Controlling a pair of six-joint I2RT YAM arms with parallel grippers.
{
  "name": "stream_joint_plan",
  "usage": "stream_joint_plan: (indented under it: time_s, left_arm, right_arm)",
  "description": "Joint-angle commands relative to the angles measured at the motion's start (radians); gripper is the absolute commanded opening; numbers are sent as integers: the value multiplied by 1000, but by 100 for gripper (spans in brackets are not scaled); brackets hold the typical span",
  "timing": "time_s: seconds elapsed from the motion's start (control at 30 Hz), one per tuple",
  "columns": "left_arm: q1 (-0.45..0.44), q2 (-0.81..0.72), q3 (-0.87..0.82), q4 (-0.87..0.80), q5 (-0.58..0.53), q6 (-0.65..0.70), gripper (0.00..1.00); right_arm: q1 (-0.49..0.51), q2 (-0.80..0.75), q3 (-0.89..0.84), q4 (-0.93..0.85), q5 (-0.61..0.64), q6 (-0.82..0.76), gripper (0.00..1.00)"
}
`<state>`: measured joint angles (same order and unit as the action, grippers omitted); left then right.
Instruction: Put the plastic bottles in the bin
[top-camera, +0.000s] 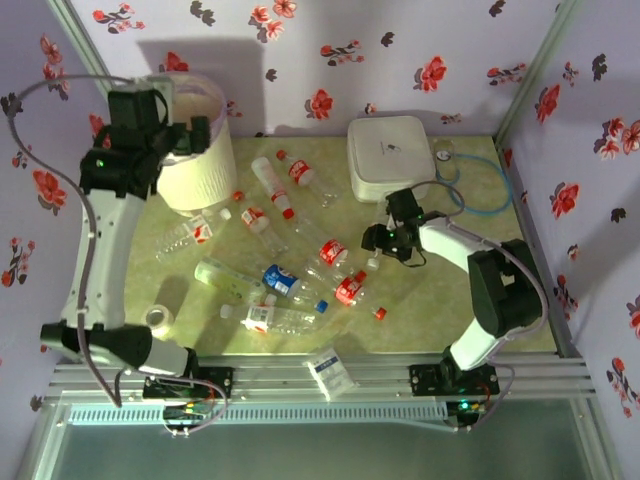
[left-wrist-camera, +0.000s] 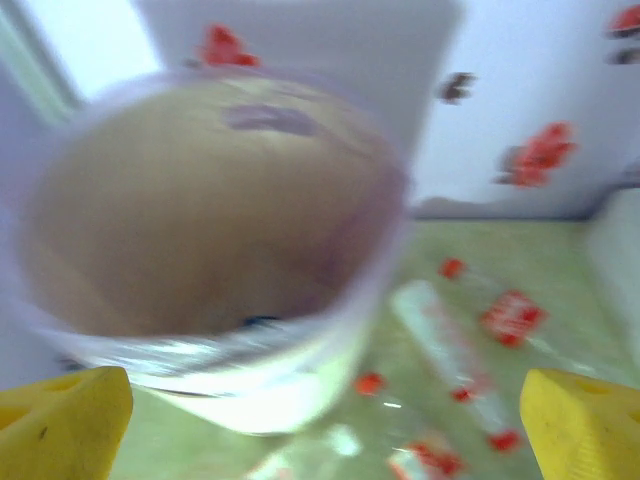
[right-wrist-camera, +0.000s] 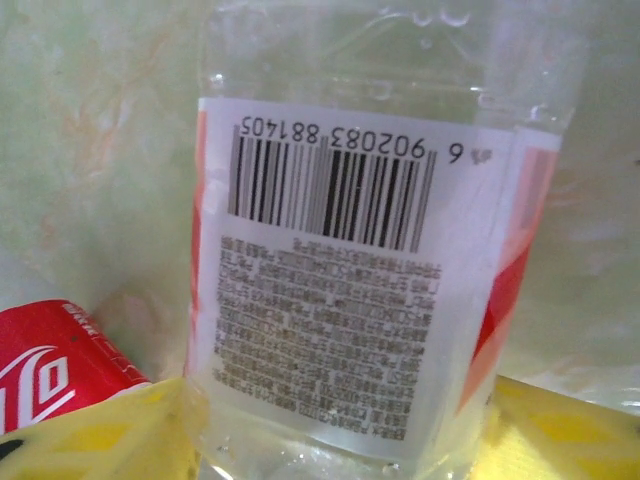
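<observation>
Seen from the top camera, the left arm is reaching to the far left corner of the worktop (top-camera: 420, 320), where the left pincer (top-camera: 200, 132) is hanging over the rim of the bin (top-camera: 195, 175), a tall cream-white bucket standing upright. The plastic bottles (top-camera: 333, 252) are lying on their sides across the green surface, spreading from just in front of the bin toward the middle. Among them are a blue-labelled bottle (top-camera: 285, 280) and a greenish bottle (top-camera: 225, 275), and a red-capped bottle is lying near them. A white box (top-camera: 390, 155) is sitting at the far side, and the right pincer (top-camera: 378, 240) is pointing down at the worktop just in front of it, at the right edge of the scatter. A tape roll (top-camera: 160, 318) and a white-blue packet (top-camera: 330, 370) are resting near the front edge. The left wrist camera is giving a blurred picture. Its yellow fingers (left-wrist-camera: 60, 420) are standing wide apart at the lower corners with nothing between them, so this pincer is released. The bin's open mouth is gaping just beyond them, its inside too blurred to read, and red-capped bottles are lying on the worktop to its right. In the right wrist camera, a clear bottle (right-wrist-camera: 350, 300) with a white barcode label edged in red is sitting between the yellow fingers (right-wrist-camera: 100, 435), which are closing on both its sides, so this pincer is not yet grasping it. A red-labelled bottle (right-wrist-camera: 40, 370) is lying just beside it.
</observation>
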<state>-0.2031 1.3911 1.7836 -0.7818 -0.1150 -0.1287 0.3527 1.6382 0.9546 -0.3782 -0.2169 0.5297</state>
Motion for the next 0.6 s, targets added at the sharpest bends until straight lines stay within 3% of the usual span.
stream_joint_plan:
  time_s: [0.0,0.13,0.3,0.43,0.57]
  left_arm:
    - [-69,-66,-143,206,258,-180,100]
    - [-176,-70,-243,304,277,-273,100]
    - [-262,-34,-400,566,420,-443,100]
    - [-318,33,-518,833,558,-594,100]
    - [-327,77,-544,845,592,-612,100]
  right_arm:
    - [-44,-60,29,-100,-23,-69,60]
    - [-69,-135,77,-216,-13,-161,56]
    - [-85,-236,111,-263,-59,-245,54]
    - [-79,-296,87,-105,-280,-269,54]
    - [-32,-324,43,172,-422,-183,54]
